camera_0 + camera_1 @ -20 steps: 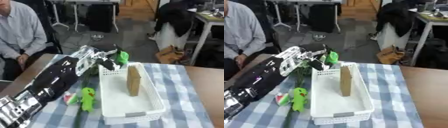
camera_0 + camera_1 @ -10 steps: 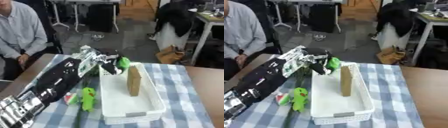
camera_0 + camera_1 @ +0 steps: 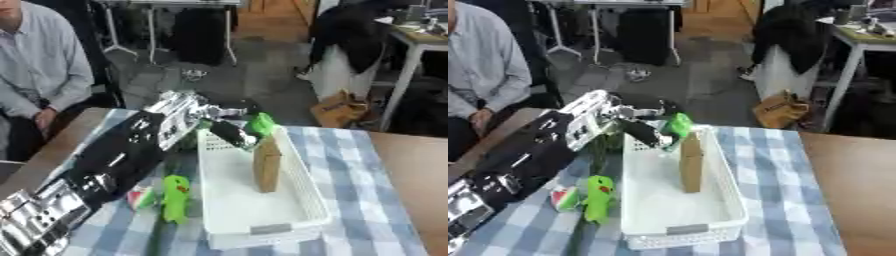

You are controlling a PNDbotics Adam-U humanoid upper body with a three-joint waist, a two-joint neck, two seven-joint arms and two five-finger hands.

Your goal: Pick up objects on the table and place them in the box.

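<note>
Holding a bright green object (image 3: 261, 123) over the white basket (image 3: 306, 175), the left hand (image 3: 229, 131) has its fingers curled round it. Inside the basket a tan block (image 3: 266, 165) stands upright. On the checked cloth (image 3: 350, 155) left of the basket lie a green toy (image 3: 175, 196) and a red-and-green piece (image 3: 138, 199). Right hand out of sight.
</note>
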